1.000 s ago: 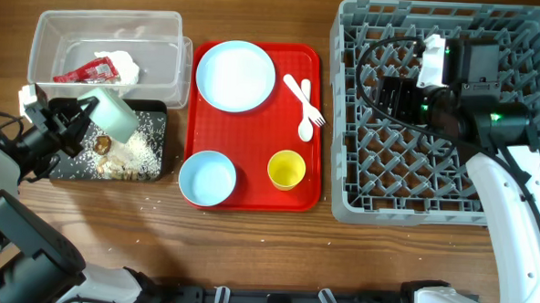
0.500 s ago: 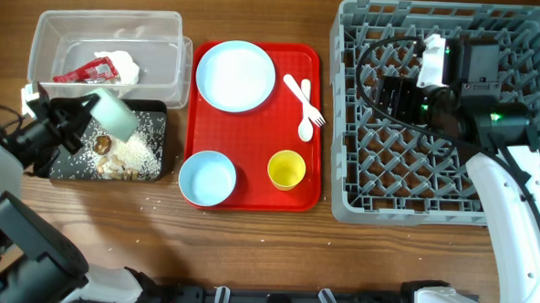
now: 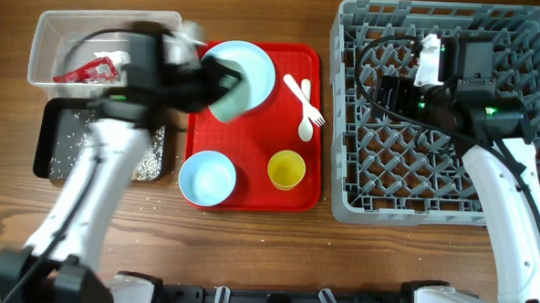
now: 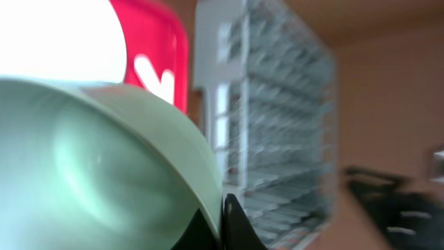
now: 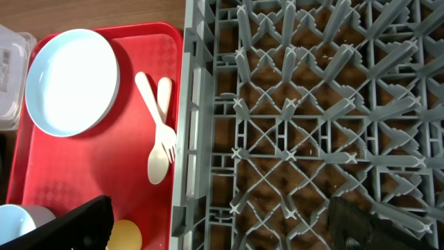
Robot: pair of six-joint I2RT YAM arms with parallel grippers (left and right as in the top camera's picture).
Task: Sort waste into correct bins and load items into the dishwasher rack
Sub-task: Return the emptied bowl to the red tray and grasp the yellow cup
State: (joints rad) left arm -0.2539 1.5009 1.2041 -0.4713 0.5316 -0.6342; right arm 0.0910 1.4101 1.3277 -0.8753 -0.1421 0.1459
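The green bowl [image 3: 231, 93], tipped over the black tray [image 3: 56, 133] a second ago, now swings above the plate [image 3: 255, 64], its rim clamped in my left gripper [image 3: 209, 78]. Scraps done, I judge; red tray next. My right gripper [image 5: 218, 205] waits over the rack, jaws wide.

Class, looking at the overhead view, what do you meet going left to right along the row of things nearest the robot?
black tray → light blue bowl → yellow cup → grey dishwasher rack
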